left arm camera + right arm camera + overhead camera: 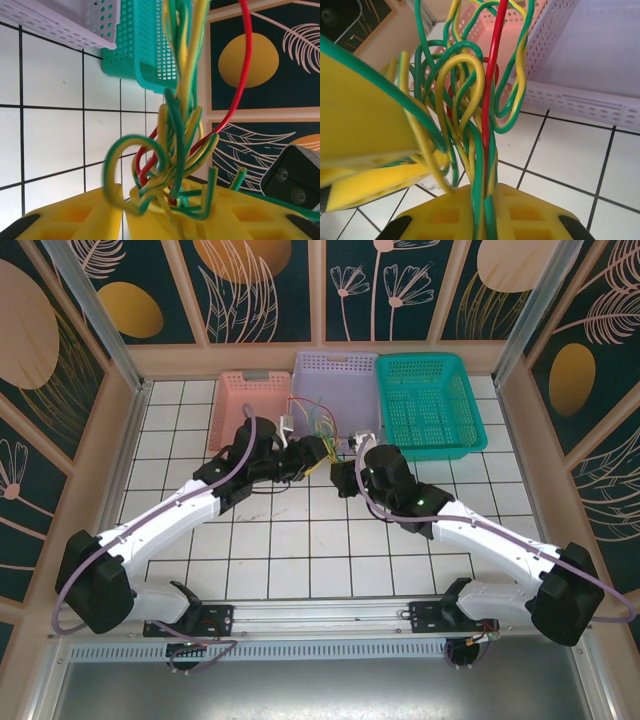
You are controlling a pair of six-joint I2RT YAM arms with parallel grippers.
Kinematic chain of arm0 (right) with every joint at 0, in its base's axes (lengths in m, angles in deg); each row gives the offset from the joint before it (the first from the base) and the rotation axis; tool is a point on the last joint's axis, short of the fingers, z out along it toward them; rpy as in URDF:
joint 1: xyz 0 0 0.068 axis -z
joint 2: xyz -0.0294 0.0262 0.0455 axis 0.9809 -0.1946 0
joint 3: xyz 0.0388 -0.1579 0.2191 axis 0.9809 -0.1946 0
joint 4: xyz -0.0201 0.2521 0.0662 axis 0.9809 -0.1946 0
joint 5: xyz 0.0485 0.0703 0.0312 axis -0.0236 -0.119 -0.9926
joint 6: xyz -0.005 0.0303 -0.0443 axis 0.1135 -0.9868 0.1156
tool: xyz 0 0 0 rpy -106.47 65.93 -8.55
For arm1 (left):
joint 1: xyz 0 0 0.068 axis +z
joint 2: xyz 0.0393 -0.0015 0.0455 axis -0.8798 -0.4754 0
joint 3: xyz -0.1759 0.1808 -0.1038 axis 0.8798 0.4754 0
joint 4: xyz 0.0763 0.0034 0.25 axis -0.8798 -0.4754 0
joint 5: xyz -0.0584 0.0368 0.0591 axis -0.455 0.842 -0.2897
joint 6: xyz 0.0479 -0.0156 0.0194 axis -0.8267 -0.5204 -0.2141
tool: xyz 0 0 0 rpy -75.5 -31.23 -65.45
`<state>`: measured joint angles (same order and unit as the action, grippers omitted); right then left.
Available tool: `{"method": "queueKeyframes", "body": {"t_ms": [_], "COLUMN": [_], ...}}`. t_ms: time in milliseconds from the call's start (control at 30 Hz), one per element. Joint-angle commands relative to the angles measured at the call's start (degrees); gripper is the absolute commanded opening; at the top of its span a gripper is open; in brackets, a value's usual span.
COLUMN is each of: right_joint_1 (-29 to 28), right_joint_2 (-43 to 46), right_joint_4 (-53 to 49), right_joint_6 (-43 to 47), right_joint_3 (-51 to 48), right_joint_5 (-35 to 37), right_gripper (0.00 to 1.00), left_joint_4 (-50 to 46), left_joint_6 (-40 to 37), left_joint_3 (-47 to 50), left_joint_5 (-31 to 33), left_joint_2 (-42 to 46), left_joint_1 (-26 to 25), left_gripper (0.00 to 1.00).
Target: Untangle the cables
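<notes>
Right pincer [487, 217] clamped on the tangled cables [470, 110] just ahead of it; left pincer [170, 217] amid them, grip unclear. Draw apart slowly, gently.

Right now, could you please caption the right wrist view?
Right jaws shut on tangled green, yellow and red cables, lilac basket behind.

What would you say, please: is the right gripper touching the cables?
Touching. The right wrist view shows the cables running down into the right gripper, pinched between its yellow fingers.
</notes>
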<state>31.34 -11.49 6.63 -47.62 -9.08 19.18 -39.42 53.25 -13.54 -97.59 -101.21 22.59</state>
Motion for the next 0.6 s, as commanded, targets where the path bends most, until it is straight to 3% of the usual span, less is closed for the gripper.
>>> {"method": "queueKeyframes", "body": {"t_ms": [0, 133, 567], "right_joint_1": [0.0, 0.2, 4.0], "right_joint_2": [0.2, 1.7, 11.0], "right_joint_4": [2.1, 1.5, -8.9], "right_joint_6": [-1.6, -1.6, 14.1], "right_joint_3": [2.7, 1.7, -1.4], "right_joint_5": [-5.9, -5.8, 7.6], "right_gripper": [0.0, 0.0, 0.0], "left_joint_4": [0.2, 0.3, -28.5], "left_joint_6": [-1.5, -2.3, -21.9], "left_joint_3": [-1.0, -1.7, -9.3], "left_joint_5": [2.0, 4.5, 12.7], "left_joint_2": [-2.1, -3.2, -0.9], "left_joint_1": [-0.4, -0.4, 3.0], "left_gripper": [0.36, 0.01, 0.0]}}
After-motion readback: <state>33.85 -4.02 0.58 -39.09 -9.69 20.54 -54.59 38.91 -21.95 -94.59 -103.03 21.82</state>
